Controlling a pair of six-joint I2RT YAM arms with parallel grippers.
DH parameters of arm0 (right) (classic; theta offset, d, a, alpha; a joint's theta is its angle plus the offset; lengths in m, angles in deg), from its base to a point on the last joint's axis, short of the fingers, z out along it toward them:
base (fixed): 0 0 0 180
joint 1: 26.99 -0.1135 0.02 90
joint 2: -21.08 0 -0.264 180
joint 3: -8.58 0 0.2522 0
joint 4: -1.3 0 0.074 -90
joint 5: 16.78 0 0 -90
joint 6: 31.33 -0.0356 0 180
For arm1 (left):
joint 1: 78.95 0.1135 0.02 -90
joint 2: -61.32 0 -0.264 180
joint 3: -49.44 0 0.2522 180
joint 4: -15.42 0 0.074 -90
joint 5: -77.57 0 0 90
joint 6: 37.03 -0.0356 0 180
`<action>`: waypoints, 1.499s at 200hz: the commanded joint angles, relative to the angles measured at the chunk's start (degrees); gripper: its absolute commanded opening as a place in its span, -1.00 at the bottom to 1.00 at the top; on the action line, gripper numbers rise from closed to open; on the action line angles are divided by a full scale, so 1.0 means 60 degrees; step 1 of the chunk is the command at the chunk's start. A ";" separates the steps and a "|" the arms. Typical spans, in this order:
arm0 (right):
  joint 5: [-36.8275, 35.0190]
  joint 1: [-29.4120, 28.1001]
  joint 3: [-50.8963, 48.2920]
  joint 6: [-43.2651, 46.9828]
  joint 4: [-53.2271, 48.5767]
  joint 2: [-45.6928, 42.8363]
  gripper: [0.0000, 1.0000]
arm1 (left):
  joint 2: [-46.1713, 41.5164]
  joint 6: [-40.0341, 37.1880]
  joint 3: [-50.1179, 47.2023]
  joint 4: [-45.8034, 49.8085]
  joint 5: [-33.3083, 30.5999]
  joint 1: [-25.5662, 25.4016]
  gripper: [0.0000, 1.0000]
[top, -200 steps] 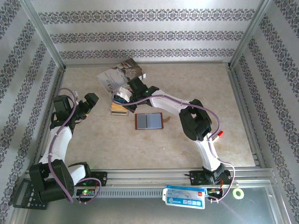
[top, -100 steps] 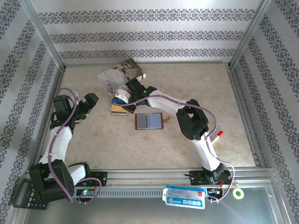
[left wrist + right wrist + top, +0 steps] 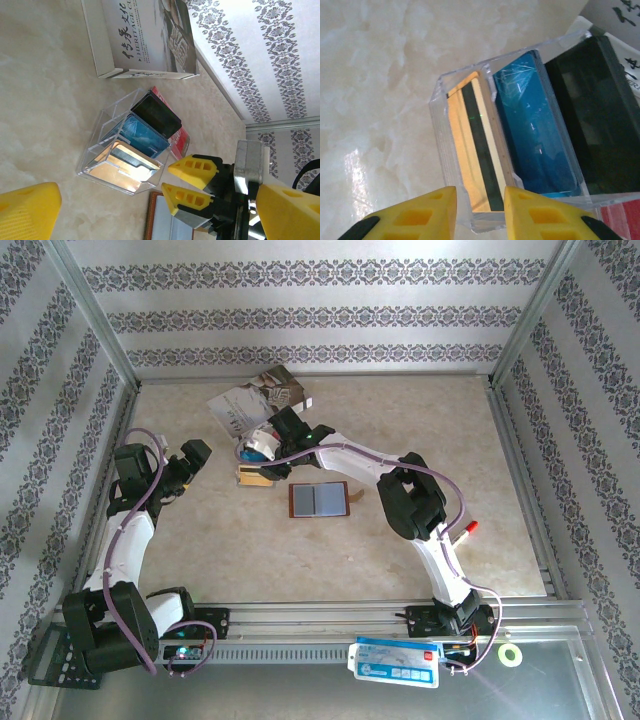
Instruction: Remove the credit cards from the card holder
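- In the middle of the table (image 3: pixel 450 420) we see one card holder (image 3: pixel 320 500). It is a brown wallet lying open and flat, with its two grey-blue inner panels facing up.
- Just left of it, toward the far-left corner, we count one clear stand (image 3: pixel 100 150) with three slots side by side. One stack of cards stands on edge in each slot.
- That gives us three stacks of credit cards (image 3: pixel 145 135), all in the stand and apart from the card holder.
- We find one gold stack (image 3: pixel 470 150) with a dark stripe in the end slot nearest the card holder.
- One blue stack (image 3: pixel 535 135) sits in the middle slot.
- One black stack (image 3: pixel 595 115) sits in the slot on the booklet's side.
- We see one white-grey booklet (image 3: pixel 145 35) lying flat just beyond the stand, closer to the table's far edge.
- One flat red thing (image 3: pixel 184 140) shows behind the stand; we cannot tell what it is.
- The right gripper (image 3: pixel 174 181) sits at the gold-card end of the stand. Its two yellow fingers stand a narrow gap apart and hold no card. We cannot tell whether they touch the stand's wall.
- The left gripper (image 3: pixel 193 455) is toward the table's left edge, near the stand but apart from it. Its two fingers are spread wide and grip nothing.
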 commanded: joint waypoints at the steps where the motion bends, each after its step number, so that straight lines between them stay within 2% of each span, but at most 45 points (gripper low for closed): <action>1: -0.0438 -0.0038 0.0016 -0.0736 0.0175 -0.0526 -0.38 | -0.0078 -0.0266 -0.0030 0.0094 0.0126 0.0136 1.00; 27: -0.0804 -0.0037 -0.0370 -0.1922 0.0308 -0.1151 -0.36 | -0.0056 -0.0316 -0.0024 0.0119 0.0122 0.0137 1.00; 70: -0.2335 -0.0041 -0.1968 -0.4351 0.0332 -0.2388 -0.28 | 0.0027 -0.0383 -0.0031 0.0083 0.0136 0.0115 1.00; 90: -0.3030 -0.0037 -0.2923 -0.5685 0.0160 -0.2994 -0.15 | 0.0127 -0.0324 -0.0076 -0.0056 0.0187 0.0118 1.00; 110: -0.2956 -0.0050 -0.3933 -0.6742 0.0244 -0.3445 -0.04 | 0.0168 -0.0196 -0.0165 -0.0303 0.0165 0.0093 1.00; 141: -0.2884 -0.0154 -0.4720 -0.8270 0.0095 -0.3385 -0.04 | 0.0247 -0.0154 -0.0175 -0.0454 0.0136 0.0071 1.00; 187: -0.2881 -0.0546 -0.3931 -0.8983 -0.0886 -0.2421 -0.05 | 0.0280 -0.0189 -0.0191 -0.0420 0.0173 0.0052 1.00; 223: -0.2994 -0.0690 -0.3627 -0.9290 -0.1196 -0.2009 0.02 | 0.0337 -0.0166 -0.0193 -0.0456 0.0239 0.0056 1.00; 300: -0.3773 -0.0842 -0.3502 -0.9150 -0.2060 -0.1495 0.00 | 0.0418 -0.0111 -0.0176 -0.0537 0.0330 0.0051 0.99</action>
